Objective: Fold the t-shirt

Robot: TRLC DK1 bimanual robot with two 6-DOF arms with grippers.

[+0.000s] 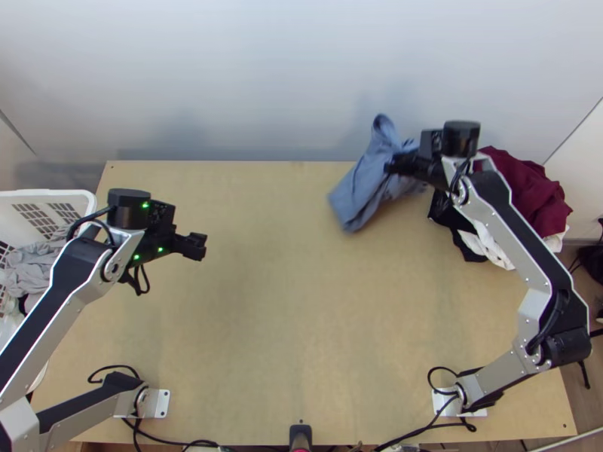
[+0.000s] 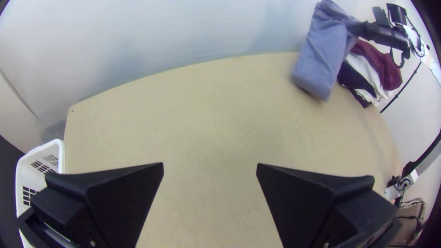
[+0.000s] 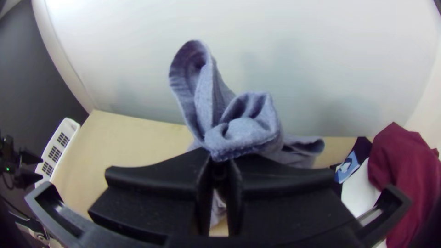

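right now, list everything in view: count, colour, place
t-shirt: 1, blue-grey, bunched at the right pincer, far right
table: 1, light wood, centre
basket: 1, white, left
cloth in basket: count unclear, grey
clothes pile: count unclear, maroon, white and dark, right edge
wall: 1, pale, behind table
cables: several, black, around arm bases
arms: 2, silver and black, left and right
left pincer: 1, black, open, over table's left
right pincer: 1, black, shut on t-shirt
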